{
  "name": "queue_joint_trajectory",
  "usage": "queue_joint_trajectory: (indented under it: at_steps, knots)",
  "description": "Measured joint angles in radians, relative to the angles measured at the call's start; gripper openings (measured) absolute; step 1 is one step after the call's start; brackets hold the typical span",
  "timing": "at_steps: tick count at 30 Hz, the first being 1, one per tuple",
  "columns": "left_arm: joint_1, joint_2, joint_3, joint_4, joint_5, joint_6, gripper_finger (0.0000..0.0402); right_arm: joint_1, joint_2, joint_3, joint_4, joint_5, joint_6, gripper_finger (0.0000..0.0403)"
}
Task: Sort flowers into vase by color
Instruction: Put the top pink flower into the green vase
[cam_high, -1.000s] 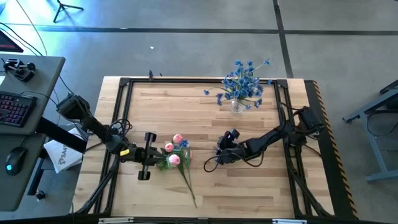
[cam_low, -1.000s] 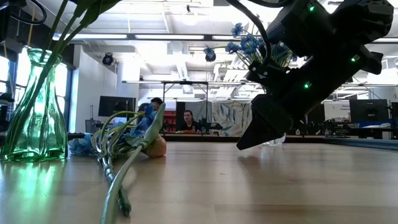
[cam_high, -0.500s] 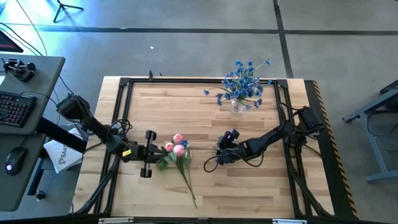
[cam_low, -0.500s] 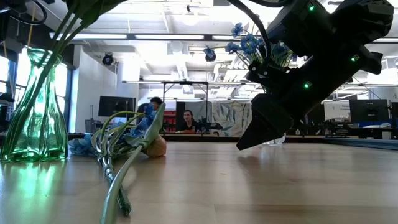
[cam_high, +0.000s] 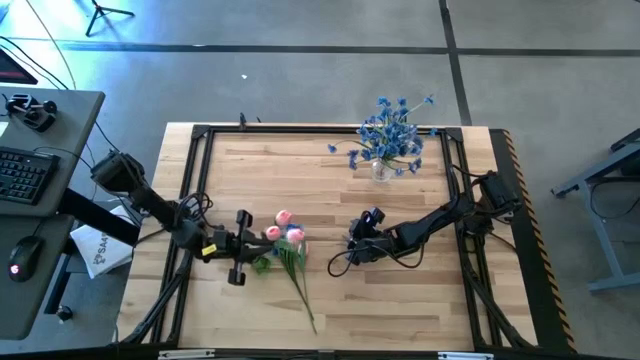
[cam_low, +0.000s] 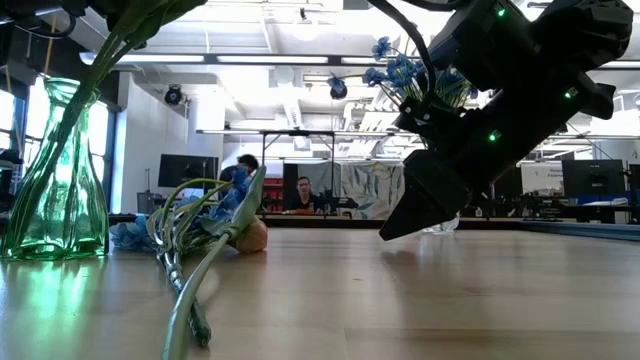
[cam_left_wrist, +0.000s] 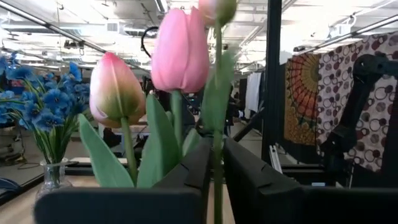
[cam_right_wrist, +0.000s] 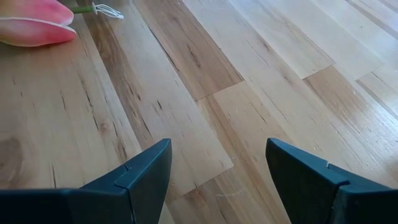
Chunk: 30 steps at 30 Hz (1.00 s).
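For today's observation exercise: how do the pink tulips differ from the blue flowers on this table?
The pink tulips have a few large smooth buds; the blue flowers are many tiny blossoms. One tulip's stem is between the left gripper's fingers near the table's front; the blue flowers stand in a small glass vase at the back. Both have thin green stems.

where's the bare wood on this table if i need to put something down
Bare wood: the far left stretch between the table frame and the blue flowers in their vase, and the near right corner below the right gripper. Crowded: the near left middle, where the left gripper meets the pink tulips, stems trailing toward the near edge.
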<state>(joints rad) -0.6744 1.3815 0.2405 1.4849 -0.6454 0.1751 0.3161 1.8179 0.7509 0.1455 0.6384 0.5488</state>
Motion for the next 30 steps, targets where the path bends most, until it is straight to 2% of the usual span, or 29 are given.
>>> queue_joint_trajectory:
  at_steps: [11,18,22,25,30]
  knots:
    - [-0.114,-0.034,0.0,0.0,-0.185,0.094,0.0091,0.0,0.0,0.0,0.002,-0.005,0.0,0.0259]
    - [-0.146,-0.081,0.0,0.0,-0.196,0.122,0.0093,0.0,0.0,0.0,0.031,-0.012,-0.009,0.0259]
    - [-0.177,-0.109,0.004,0.0,-0.197,0.196,0.0094,0.0,0.0,0.009,0.14,-0.105,-0.091,0.0259]
    - [-0.213,-0.133,0.022,0.0,-0.212,0.266,0.0094,-0.004,0.0,0.074,0.164,-0.178,-0.164,0.0259]
    - [-0.306,-0.172,0.065,-0.01,-0.27,0.4,0.0094,-0.006,0.0,0.263,0.075,-0.202,-0.302,0.0256]
